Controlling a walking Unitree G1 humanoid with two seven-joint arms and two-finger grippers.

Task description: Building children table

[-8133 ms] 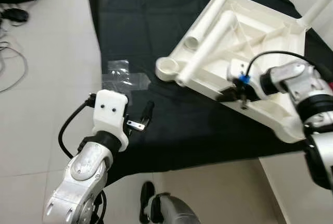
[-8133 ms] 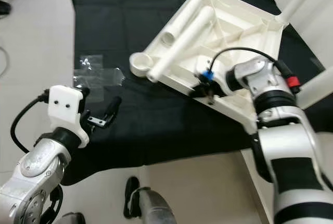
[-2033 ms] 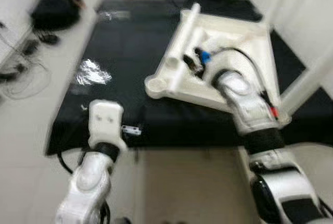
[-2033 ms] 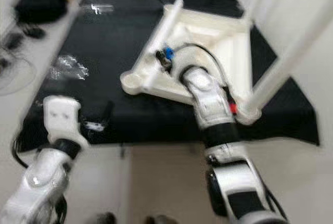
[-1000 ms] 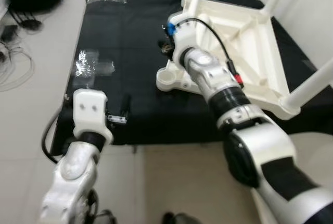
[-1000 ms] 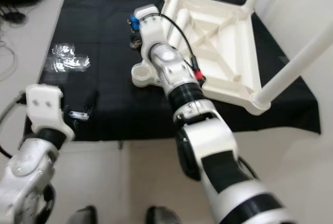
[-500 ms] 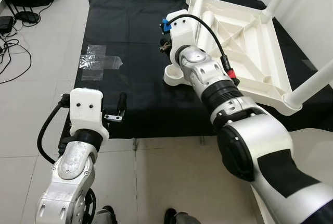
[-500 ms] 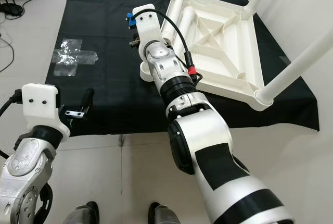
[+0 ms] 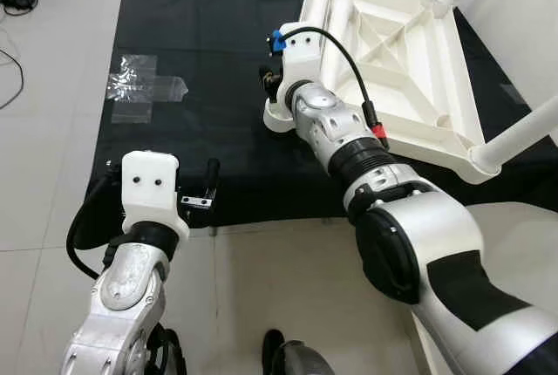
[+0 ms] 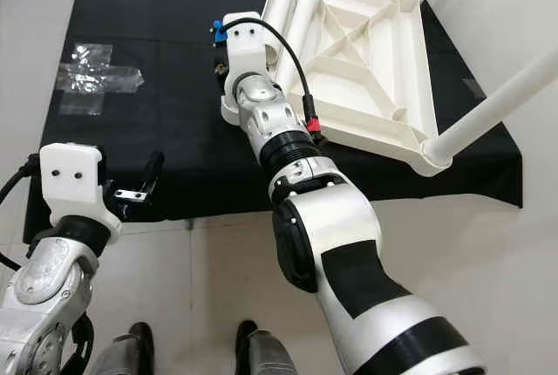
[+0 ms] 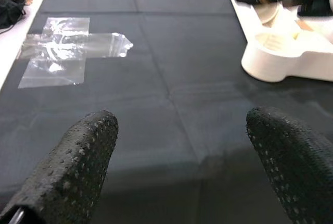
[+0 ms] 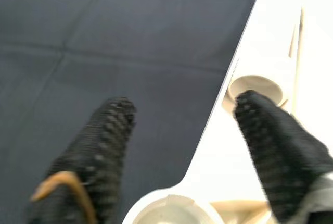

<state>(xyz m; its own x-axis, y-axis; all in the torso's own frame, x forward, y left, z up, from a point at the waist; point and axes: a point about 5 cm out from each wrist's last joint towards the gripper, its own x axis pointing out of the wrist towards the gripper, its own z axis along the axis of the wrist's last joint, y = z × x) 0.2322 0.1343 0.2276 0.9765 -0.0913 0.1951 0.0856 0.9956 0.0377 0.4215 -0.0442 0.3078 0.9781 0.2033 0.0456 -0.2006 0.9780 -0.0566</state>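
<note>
While both end effectors gape empty, the right end effector [image 12: 179,130] straddles the tabletop's [image 9: 410,70] corner edge.

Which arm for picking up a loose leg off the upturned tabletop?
Right. Its end effector hangs open at the near corner of the tabletop, beside the loose legs. The left end effector is open over bare black cloth, well away.

Tiled floor [image 9: 35,157], black cloth [image 9: 209,61], upturned white table [image 9: 410,61], clear plastic [image 9: 139,87]
</note>
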